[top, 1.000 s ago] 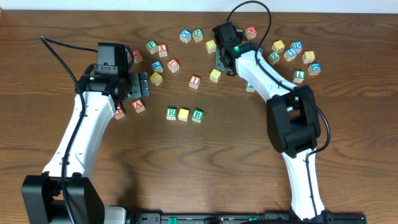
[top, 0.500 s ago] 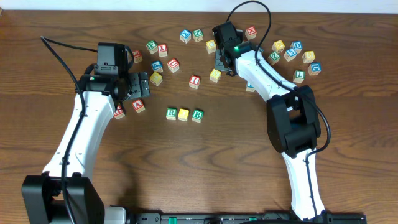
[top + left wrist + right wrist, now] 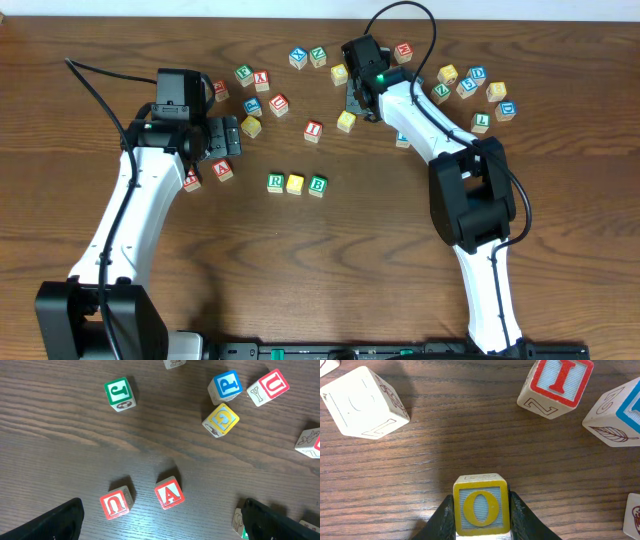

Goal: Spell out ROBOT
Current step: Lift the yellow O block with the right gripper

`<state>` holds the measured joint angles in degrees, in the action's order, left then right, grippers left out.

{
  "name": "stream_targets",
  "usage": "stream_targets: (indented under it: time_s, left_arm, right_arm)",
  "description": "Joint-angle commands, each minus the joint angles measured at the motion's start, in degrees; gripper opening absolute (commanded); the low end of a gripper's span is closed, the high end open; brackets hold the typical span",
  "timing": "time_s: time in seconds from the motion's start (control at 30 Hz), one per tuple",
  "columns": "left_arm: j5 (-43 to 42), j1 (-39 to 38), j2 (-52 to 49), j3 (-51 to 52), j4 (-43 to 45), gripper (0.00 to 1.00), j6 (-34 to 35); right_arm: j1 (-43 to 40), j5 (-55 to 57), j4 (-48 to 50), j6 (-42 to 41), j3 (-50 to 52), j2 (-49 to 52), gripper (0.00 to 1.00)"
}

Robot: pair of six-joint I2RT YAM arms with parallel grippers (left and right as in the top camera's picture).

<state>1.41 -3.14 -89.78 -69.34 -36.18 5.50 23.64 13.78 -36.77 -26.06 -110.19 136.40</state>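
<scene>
1. The right arm [image 3: 468,200] stood up from the near edge of the tabletop [image 3: 560,240], right of centre. It bent at the elbow and reached toward the far edge, with the wrist folded back over the wood.
2. The right gripper [image 3: 481,516] was clamped on the yellow O cube [image 3: 481,507]. A dark finger pressed against each side face, and the O faced the wrist camera. Whether the cube rested on the wood or hung just off it could not be told.
3. That cube was in the far half of the tabletop, a little right of centre. The red I cube [image 3: 556,382] was near it but apart.
4. The left arm [image 3: 130,220] rose from the near left corner and stretched toward the far edge. Its wrist was bent so that the left gripper [image 3: 224,137] pointed right, toward the middle.
5. The left jaws stood wide apart and empty. The red A cube [image 3: 168,495] and a red U cube [image 3: 116,505] lay on the wood ahead of the fingers, touching neither.
6. Near the middle of the tabletop, a green R cube [image 3: 276,182], a yellow cube [image 3: 295,184] and a green B cube [image 3: 317,185] formed a tight row from left to right, well apart from both grippers.
</scene>
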Motion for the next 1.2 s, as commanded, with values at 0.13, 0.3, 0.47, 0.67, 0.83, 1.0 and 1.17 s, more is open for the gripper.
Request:
stream_targets:
  time_s: [0.13, 0.3, 0.47, 0.67, 0.83, 1.0, 1.17]
  left_arm:
    - [-0.4, 0.2, 0.1, 0.5, -0.2, 0.99, -0.8]
    - [-0.4, 0.2, 0.1, 0.5, -0.2, 0.99, -0.8]
    - [-0.4, 0.2, 0.1, 0.5, -0.2, 0.99, -0.8]
    - [-0.4, 0.2, 0.1, 0.5, -0.2, 0.99, -0.8]
    - [-0.4, 0.2, 0.1, 0.5, -0.2, 0.99, -0.8]
    - [-0.4, 0.2, 0.1, 0.5, -0.2, 0.99, -0.8]
    - [-0.4, 0.2, 0.1, 0.5, -0.2, 0.99, -0.8]
  right_arm:
    - [0.0, 0.9, -0.3, 1.5, 0.1, -1.2, 0.23]
    - [0.0, 1.2, -0.3, 1.6, 0.0, -2.4, 0.23]
    - [0.0, 2.4, -0.3, 2.7, 0.0, -4.1, 0.23]
    - [0.1, 3.5, -0.3, 3.9, 0.0, -6.9, 0.23]
    - [0.1, 3.9, -0.3, 3.9, 0.0, -9.7, 0.23]
    - [0.1, 4.2, -1.5, 3.8, 0.0, -13.0, 0.22]
    - [0.3, 6.4, -4.8, 1.8, 0.0, -17.1, 0.23]
